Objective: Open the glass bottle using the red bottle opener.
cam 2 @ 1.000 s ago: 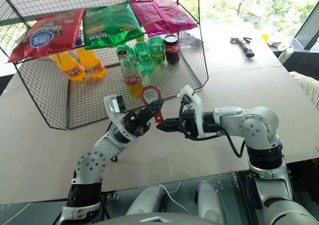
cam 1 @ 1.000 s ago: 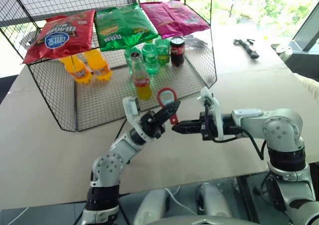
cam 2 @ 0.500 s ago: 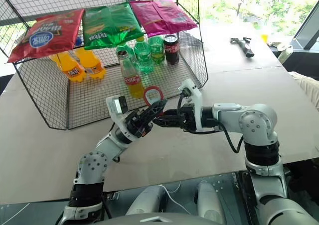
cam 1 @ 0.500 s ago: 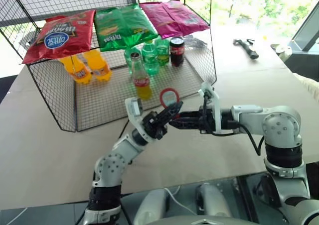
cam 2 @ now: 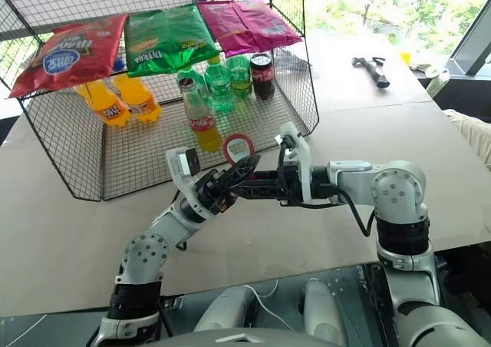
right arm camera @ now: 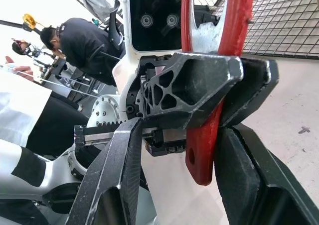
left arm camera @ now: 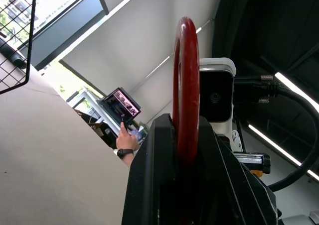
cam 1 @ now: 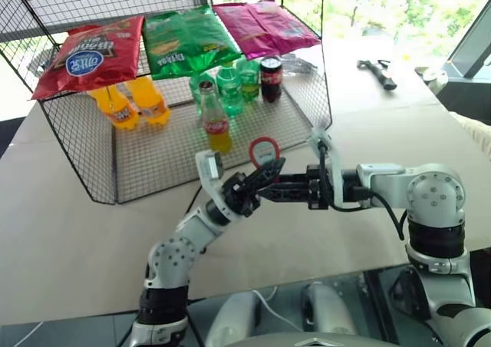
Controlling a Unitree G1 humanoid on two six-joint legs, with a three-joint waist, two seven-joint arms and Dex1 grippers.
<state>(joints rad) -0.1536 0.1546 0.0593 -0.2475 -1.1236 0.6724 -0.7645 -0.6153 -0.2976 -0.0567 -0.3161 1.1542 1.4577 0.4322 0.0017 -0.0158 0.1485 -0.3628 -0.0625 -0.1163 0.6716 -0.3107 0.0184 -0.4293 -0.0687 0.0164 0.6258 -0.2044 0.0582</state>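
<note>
In front of the wire mesh cage (cam 1: 69, 143), the left gripper (cam 1: 259, 176) pinches the slim red bottle opener (cam 1: 262, 152) loop-up while the right gripper (cam 1: 278, 190) – fingers spread around its handle – seems poised to take it; the clear glass bottle (cam 1: 215, 120) of yellow drink stands capped inside the cage.

A broad beige tabletop (cam 1: 61, 232) is lit by strong daylight from large windows (cam 1: 383, 9), beyond which green foliage is seen. A dark slanted window frame (cam 1: 472, 40) is noted at the right edge.
</note>
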